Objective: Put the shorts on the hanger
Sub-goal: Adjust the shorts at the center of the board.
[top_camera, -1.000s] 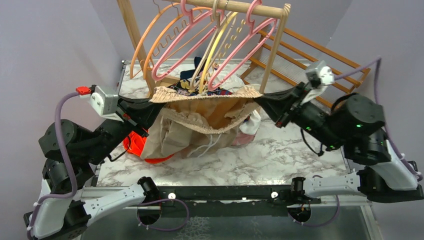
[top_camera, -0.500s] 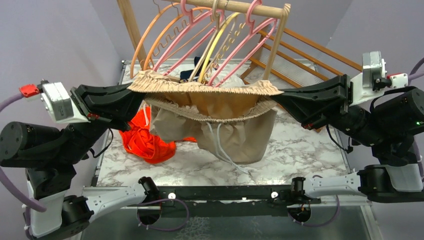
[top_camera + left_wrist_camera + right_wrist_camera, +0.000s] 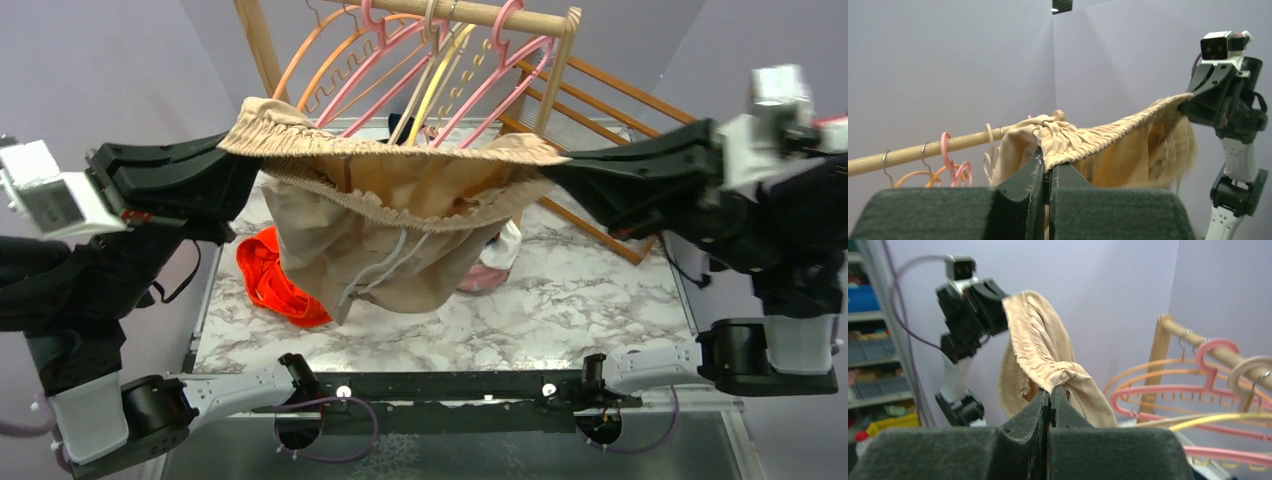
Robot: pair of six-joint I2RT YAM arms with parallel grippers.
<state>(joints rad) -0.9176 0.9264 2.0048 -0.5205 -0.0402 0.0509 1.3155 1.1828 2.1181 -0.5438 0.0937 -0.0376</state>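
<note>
- Top external view: the shorts (image 3: 400, 225) hang in the middle of the frame, stretched by the far edge of the waistband between the two arms and lifted off the marble table (image 3: 570, 300).
- The left gripper (image 3: 243, 150), at centre left, is clamped on the left end of the waistband. The right gripper (image 3: 548, 168), at centre right, is clamped on the right end.
- The near edge of the waistband sags below the taut far edge, so the opening gapes. The white drawstring (image 3: 385, 265) dangles over the loose legs.
- The pink hanger (image 3: 490, 93) hangs from the wooden rail (image 3: 500, 17) at top centre, among orange and yellow hangers. Its lower end is hidden behind the waistband, and whether the two touch cannot be told. The shorts are not on it.
- An orange garment (image 3: 272, 285) lies on the table at lower left of the shorts.
- Left wrist view: the left fingers (image 3: 1035, 170), at bottom centre, are pressed together on gathered waistband fabric. The band runs up to the right arm (image 3: 1228, 105) at the right edge, and the rail crosses at centre left.
- Right wrist view: the right fingers (image 3: 1060, 402), at bottom centre, are closed on a bunched fold of the waistband. The band rises to the left arm (image 3: 968, 300) at upper left. Pink hangers and the rail fill the right side.
</note>
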